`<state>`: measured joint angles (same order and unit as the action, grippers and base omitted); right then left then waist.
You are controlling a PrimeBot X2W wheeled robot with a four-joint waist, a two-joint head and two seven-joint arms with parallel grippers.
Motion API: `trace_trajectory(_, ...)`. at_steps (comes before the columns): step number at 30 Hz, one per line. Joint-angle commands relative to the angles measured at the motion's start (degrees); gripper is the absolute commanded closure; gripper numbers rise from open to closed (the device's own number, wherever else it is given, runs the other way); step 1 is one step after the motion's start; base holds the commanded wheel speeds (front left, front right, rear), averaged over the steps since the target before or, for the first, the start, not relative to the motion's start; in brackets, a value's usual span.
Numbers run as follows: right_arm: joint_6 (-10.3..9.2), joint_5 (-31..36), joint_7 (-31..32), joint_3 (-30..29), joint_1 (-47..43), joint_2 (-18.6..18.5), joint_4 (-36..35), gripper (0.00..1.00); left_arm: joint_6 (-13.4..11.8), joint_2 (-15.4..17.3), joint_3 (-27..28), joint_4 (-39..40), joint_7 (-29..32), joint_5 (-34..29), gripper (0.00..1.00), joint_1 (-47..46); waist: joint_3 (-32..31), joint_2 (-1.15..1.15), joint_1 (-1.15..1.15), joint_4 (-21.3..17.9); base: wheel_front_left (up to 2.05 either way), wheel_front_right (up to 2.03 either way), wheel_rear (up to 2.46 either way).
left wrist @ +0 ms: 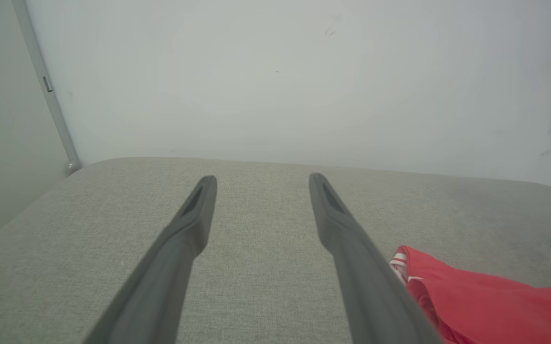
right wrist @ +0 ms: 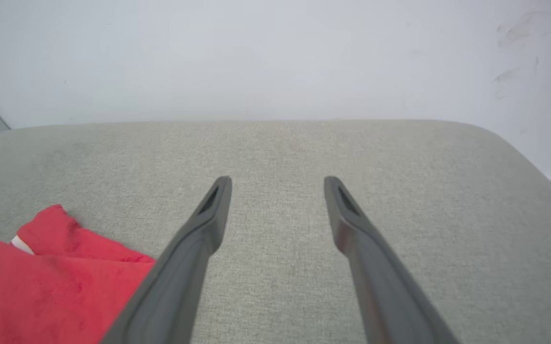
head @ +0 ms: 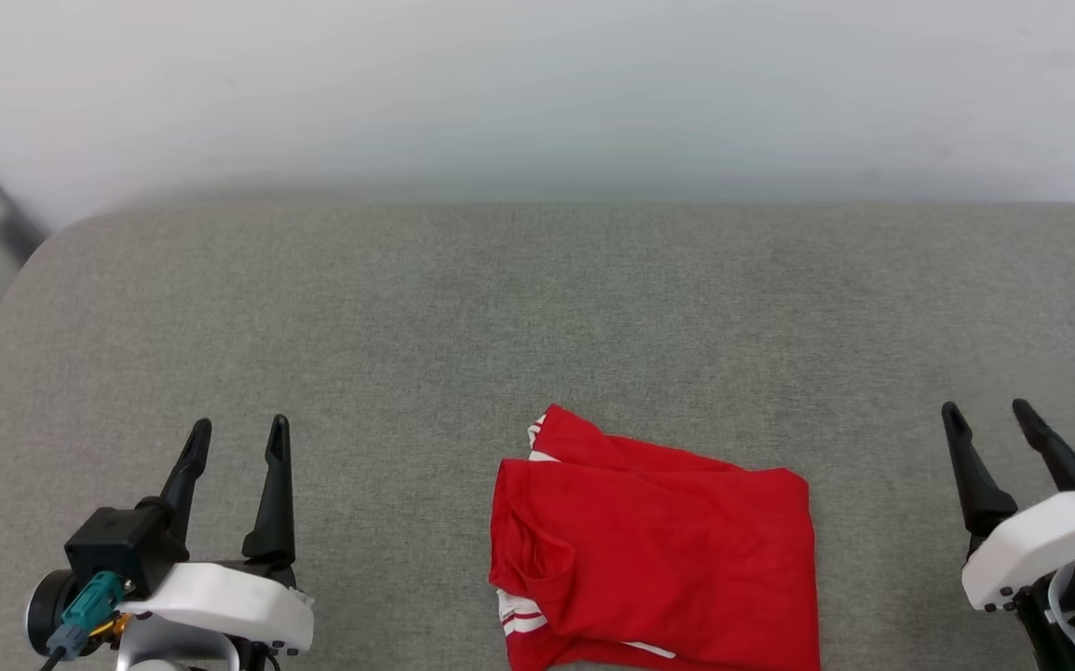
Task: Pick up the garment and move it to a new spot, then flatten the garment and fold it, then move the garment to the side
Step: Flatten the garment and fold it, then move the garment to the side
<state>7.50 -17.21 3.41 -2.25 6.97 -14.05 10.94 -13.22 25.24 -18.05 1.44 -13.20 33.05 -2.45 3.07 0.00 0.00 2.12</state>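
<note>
The left gripper (head: pixel 238 431) and right gripper (head: pixel 986 412) each have two long, tapering black fingers (head: pixel 272 503) on a rounded white shell (head: pixel 221 601). The left one's shell carries a black box (head: pixel 118 550) with a teal plug (head: pixel 95 596) and grey cable (head: pixel 61 643).

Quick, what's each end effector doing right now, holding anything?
Left end effector: open, holding nothing.
Right end effector: open, holding nothing.

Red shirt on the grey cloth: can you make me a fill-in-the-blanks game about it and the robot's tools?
1. The garment on the grey surface is mostly ____.
2. Its striped trim is red and ____.
3. The left tool and the right tool are both ____, holding nothing.
4. In the head view, the garment lies ____ the two tools.
Missing words: red; white; open; between.
</note>
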Motion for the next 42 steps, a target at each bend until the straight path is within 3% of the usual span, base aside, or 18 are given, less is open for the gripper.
trace_trajectory(1,-0.03,1.96,-1.35,-1.29,-1.66,1.55,-2.01,0.00,-0.39,0.23,0.16,-0.03,-0.07,0.12,0.00,0.88,-0.78,0.00,0.00,-0.62,0.00,0.00,0.00)
trace_trajectory(12,-0.03,8.69,-6.49,-3.25,-11.63,6.45,-14.83,0.00,-1.26,0.51,-0.94,-0.08,0.56,-0.09,0.00,4.33,-4.10,0.00,0.00,-1.57,0.00,0.00,0.00)
trace_trajectory(23,-0.03,9.87,-4.37,-2.78,-19.73,9.19,-23.03,0.00,-1.52,0.58,-2.15,-0.31,1.17,0.02,0.00,5.99,-6.46,0.00,0.00,-1.90,0.00,0.00,0.00)
trace_trajectory(36,-0.03,8.51,-2.56,-2.56,-20.17,10.66,-24.99,0.00,-2.46,0.86,-1.30,0.37,1.49,0.84,0.00,6.49,-5.92,0.00,0.00,-1.32,0.00,0.00,0.00)
trace_trajectory(42,-0.03,1.79,3.86,-8.59,-20.27,11.02,-22.78,0.00,-2.89,0.12,-0.63,0.70,0.35,1.37,0.00,6.72,-5.52,0.00,0.00,-0.13,0.00,0.00,0.00)
